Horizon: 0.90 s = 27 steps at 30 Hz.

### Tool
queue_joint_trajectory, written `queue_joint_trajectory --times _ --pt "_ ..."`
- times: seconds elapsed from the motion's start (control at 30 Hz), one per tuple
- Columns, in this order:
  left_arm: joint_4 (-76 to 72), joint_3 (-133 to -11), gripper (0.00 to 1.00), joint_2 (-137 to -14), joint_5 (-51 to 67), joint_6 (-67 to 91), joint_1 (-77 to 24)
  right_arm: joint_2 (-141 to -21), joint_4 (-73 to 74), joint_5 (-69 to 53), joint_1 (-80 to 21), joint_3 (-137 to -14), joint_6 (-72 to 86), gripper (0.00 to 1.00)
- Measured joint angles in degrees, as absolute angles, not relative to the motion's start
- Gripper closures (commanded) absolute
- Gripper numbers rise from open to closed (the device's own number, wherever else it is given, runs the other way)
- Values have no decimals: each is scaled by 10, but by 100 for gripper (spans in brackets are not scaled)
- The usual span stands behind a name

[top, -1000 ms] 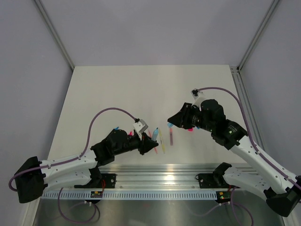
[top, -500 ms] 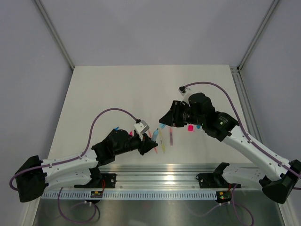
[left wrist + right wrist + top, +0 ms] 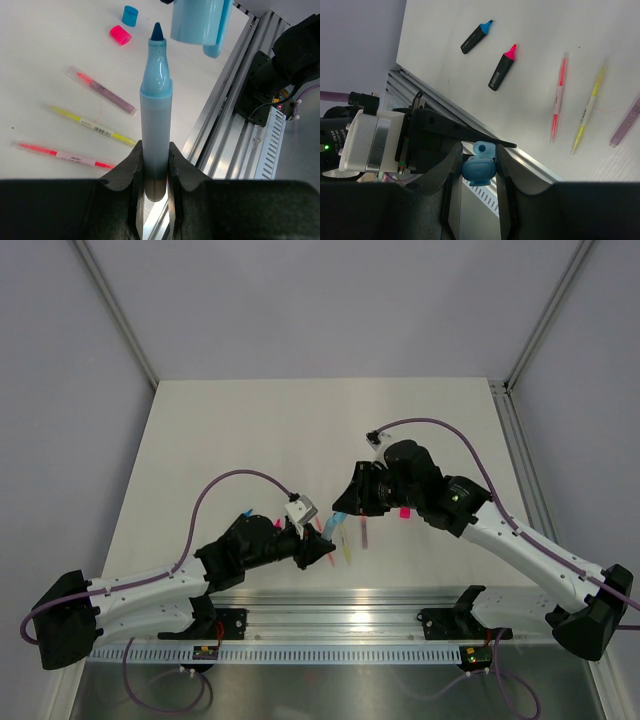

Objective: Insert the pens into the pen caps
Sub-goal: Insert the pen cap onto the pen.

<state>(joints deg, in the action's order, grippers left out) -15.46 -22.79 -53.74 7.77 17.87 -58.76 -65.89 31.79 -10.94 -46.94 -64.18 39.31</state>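
Pale-blue pen (image 3: 156,100) juts straight out of the left gripper (image 3: 154,162), whose jaws are clamped on its base, over the near middle of the table (image 3: 250,430). The light blue cap (image 3: 200,22), pinched in the right gripper (image 3: 478,156), hangs just beside the pen's tip, not yet over it. On the table below lie the purplish stick (image 3: 102,90), yellow stick (image 3: 92,125) and red-pink stick (image 3: 62,156). Farther right, the pink cap (image 3: 120,35) and blue cap (image 3: 130,15) sit close together.

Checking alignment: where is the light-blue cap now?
Left wrist view, top centre: the light-blue cap sits in the right gripper, just beyond the tip of the pale-blue pen held by the left gripper.
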Motion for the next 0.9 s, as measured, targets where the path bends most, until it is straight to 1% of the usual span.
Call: queue_joint_trajectory --times 0.5,0.9 --pt "-155 -228 100 -537 78 179 -588 -661 318 -67 -471 -661 392 91" --pt "-155 -228 100 -537 78 179 -588 -681 316 -65 -479 -661 392 91"
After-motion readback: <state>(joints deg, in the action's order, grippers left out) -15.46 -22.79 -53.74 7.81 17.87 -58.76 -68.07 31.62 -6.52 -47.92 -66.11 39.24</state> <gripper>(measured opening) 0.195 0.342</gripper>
